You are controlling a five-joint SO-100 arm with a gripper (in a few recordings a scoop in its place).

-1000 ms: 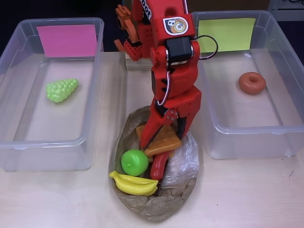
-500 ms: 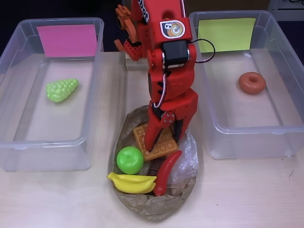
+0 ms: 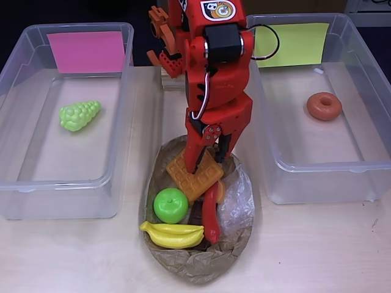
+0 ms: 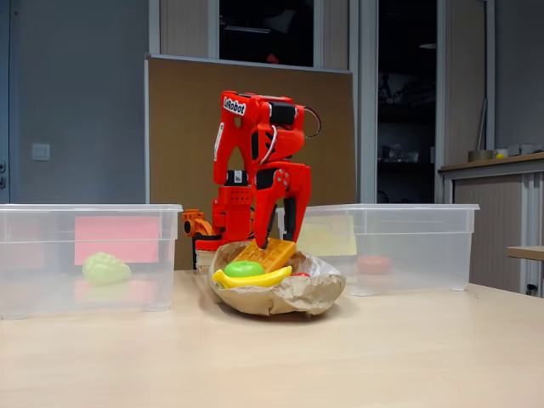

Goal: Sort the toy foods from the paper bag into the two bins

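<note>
The red arm reaches down over the paper bag, its jaws part open at the orange waffle, which sits tilted above the green apple, yellow banana and red chili lying in the bag. On the tabletop, the pink-labelled bin holds the grapes; the yellow-green-labelled bin holds the donut.

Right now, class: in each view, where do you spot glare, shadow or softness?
Overhead view: evenly lit and sharp, pale sheen on the bag's plastic window. Fixed view: the paper bag casts a soft shadow on the table; the donut looks hazy through its bin's wall.
</note>
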